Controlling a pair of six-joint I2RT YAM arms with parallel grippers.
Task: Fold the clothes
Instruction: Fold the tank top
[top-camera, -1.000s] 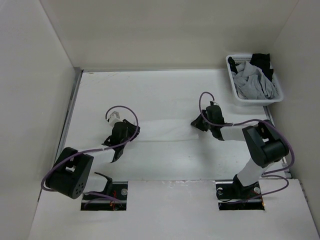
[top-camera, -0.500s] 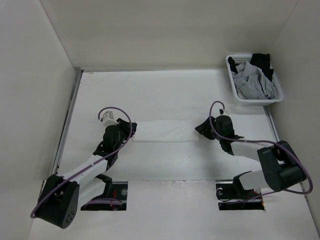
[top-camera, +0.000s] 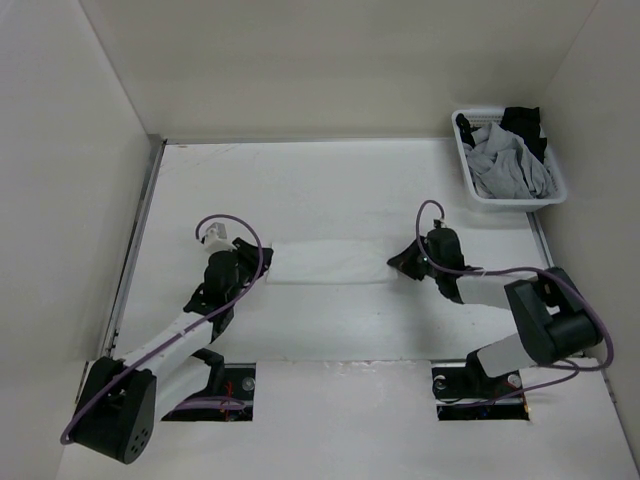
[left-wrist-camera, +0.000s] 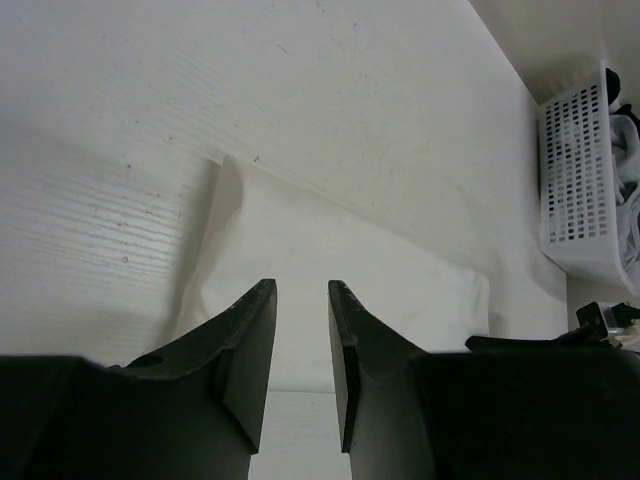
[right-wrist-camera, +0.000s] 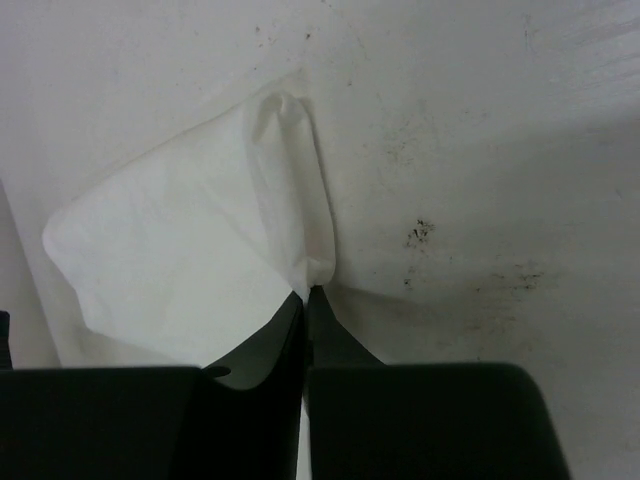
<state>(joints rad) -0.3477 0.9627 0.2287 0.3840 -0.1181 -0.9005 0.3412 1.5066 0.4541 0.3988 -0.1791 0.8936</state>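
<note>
The white table (top-camera: 330, 180) is seen as before, and the clothes (top-camera: 330, 262) are still laid on its middle as a long flat strip between the two arms. Compared with one second ago, the left arm (top-camera: 170, 335) has had its gripper raised a little, and its elbow is now found close to the near edge. The right arm (top-camera: 480, 288) has been lowered, and its wrist has been brought a little toward the near side. The white perforated basket (top-camera: 520, 202) has not been moved from the far right corner. The grey garments (top-camera: 510, 165) are heaped inside it, and the black garment (top-camera: 525, 122) is hung at its far side. The left gripper (left-wrist-camera: 300, 288) is held unclenched, with its jaws apart over the left end of the clothes, and nothing is caught between them. The right gripper (right-wrist-camera: 308, 292) is clenched on a raised fold at the right end of the clothes.
</note>
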